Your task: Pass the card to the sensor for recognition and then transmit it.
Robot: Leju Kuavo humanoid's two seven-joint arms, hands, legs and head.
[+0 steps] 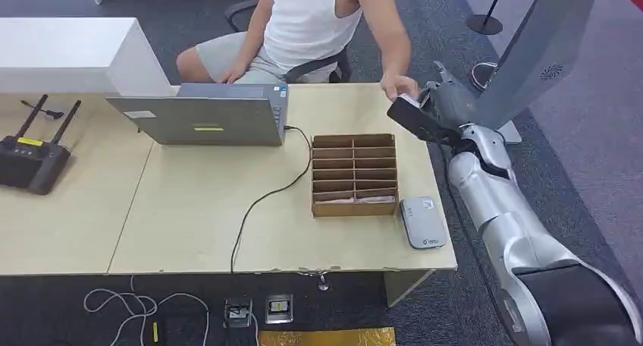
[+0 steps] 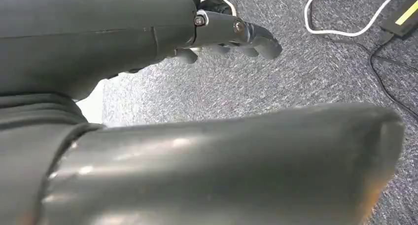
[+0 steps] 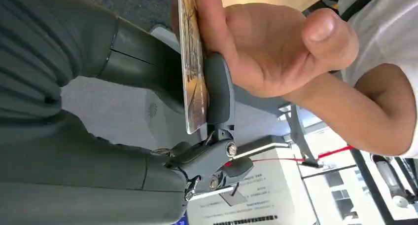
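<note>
Handover is looking like the stage under way, the last part of the task. Nearest the robot, at the bench's [image 1: 189, 232] front right corner, the grey sensor [image 1: 423, 221] is lying flat with nothing on it; whether the reading is already done cannot be told. Past the slotted wooden box [image 1: 355, 174], beyond the far right corner, the right hand [image 1: 443, 107] is pinching the card [image 3: 191, 67] between thumb and fingers while a seated person's hand [image 1: 399, 86] is closing on it too. Release to that person is judged the step remaining. Close-up from the right wrist is revealing the card's printed face and both grips, too small to make out from the head camera. Left hand [image 2: 231, 35] is hanging over carpet, fingers curled, holding nothing.
</note>
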